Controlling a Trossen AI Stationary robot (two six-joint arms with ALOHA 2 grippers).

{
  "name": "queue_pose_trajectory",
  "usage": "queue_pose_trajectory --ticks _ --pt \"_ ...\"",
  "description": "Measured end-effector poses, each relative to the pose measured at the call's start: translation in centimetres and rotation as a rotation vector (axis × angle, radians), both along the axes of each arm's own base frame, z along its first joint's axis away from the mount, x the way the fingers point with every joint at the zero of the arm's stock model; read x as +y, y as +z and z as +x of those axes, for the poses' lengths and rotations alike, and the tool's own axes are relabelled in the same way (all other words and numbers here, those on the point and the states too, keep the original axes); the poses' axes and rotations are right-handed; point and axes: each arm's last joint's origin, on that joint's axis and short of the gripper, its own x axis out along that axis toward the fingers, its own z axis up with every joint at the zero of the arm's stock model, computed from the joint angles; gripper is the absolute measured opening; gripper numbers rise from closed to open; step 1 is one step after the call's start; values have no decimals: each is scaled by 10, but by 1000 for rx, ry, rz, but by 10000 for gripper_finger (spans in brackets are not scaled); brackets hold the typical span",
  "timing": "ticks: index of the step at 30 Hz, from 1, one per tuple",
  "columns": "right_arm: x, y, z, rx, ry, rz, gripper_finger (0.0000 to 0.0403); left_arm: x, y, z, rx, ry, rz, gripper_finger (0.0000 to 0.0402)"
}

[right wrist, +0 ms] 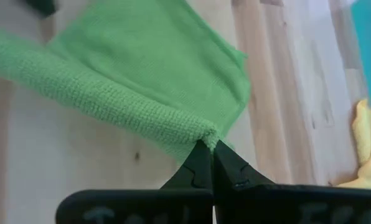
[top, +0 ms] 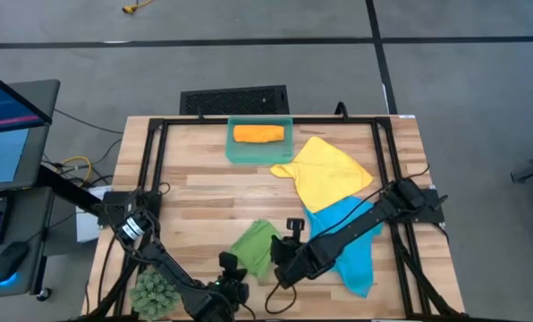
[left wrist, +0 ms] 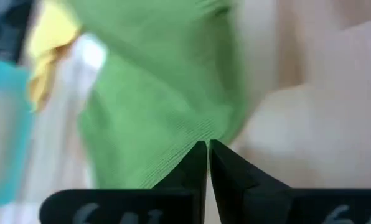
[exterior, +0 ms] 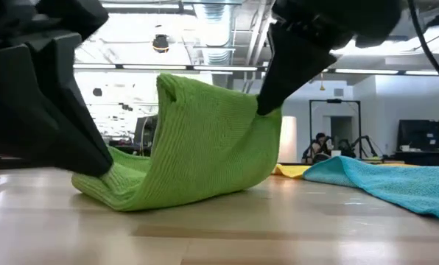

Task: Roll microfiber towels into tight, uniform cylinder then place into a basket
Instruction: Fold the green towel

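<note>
— At the near edge of the table (top: 204, 192), between the two arms, lay the green towel (top: 256, 247). What was holding it?

— Both arms were. The left gripper (left wrist: 207, 146) had its fingers pressed together on one corner, and the right gripper (right wrist: 207, 149) was clenched on a fold at the other side. In the low view the cloth hung between them in a loose sling, one end down on the wood and the other lifted.

— How would you judge it to handle?

— Soft and light, with no stiffness of its own. It sagged wherever it was not held, and the pile looked grippy rather than slippery. I would take it at the edge, both corners of one side, so that the first turn of a roll starts straight. A pinch in the middle would only bunch it.

— And the other towels?

— The orange towel (top: 258, 134) sat rolled inside the basket (top: 234, 152) at the far side of the table. The yellow towel (top: 327, 174) lay spread just beside the basket, and the blue towel (top: 354, 246) lay touching it, partly under the right arm. A spiky green plant ball (top: 154, 293) sat at the near left corner.

— Any labels or writing?

— None that I could read on the towels, the basket or the grippers.
</note>
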Motion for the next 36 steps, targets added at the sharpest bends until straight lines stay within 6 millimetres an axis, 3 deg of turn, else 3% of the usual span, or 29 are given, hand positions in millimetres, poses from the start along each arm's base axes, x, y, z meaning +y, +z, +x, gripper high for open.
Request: queue_pose_trajectory --ticks 11,16,27,31,36 --pt "-5 0 4 -4 3 -4 5 35 10 -23 -68 284 177 11" --pt "-15 1 10 -15 -20 0 6 44 -4 -18 -54 321 126 11" --pt "-27 3 20 -41 -34 2 6 46 -15 -9 -20 296 68 11" --pt "-31 16 30 -102 -34 7 4 43 -16 -4 -24 265 39 11" --pt "-47 17 40 -134 -57 15 4 44 -16 -2 -14 272 22 11"
